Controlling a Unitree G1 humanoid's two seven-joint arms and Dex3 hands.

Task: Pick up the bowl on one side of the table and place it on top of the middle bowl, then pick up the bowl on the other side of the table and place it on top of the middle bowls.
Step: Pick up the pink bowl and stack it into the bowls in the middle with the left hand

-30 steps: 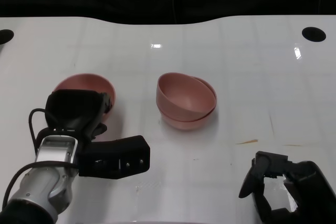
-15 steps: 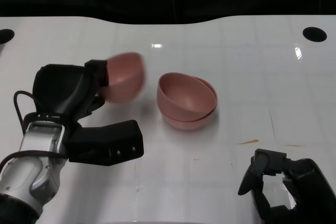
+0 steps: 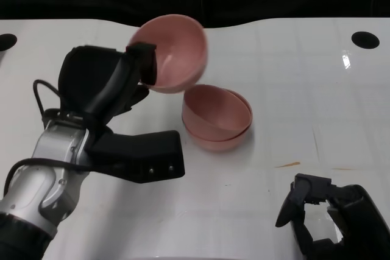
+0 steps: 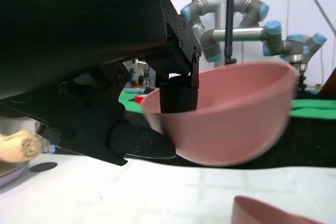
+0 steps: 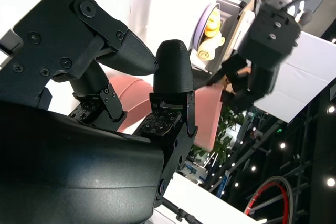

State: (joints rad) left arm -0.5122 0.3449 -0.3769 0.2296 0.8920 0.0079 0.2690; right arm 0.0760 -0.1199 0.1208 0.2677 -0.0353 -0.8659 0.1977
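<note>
My left hand (image 3: 113, 83) holds a pink bowl (image 3: 173, 53) by its rim, lifted above the table and up-left of the middle stack. In the left wrist view the same bowl (image 4: 231, 119) hangs in the air with a finger (image 4: 178, 98) hooked inside its rim. Two pink bowls (image 3: 216, 117) sit nested at the table's middle, the upper one tilted. My right hand (image 3: 329, 217) rests at the lower right, fingers together, holding nothing. The right wrist view shows its black fingers (image 5: 173, 103) with a bit of pink behind them.
The white table (image 3: 292, 83) has round dark holes at the far right (image 3: 364, 39) and the far left (image 3: 5, 42). A small brown streak (image 3: 286, 164) marks the surface right of the stack. Other robot arms (image 4: 247, 19) stand beyond the table.
My left hand has lifted the pink bowl from the table's left side and carried it up and to the right, toward the middle stack. The right hand has stayed put.
</note>
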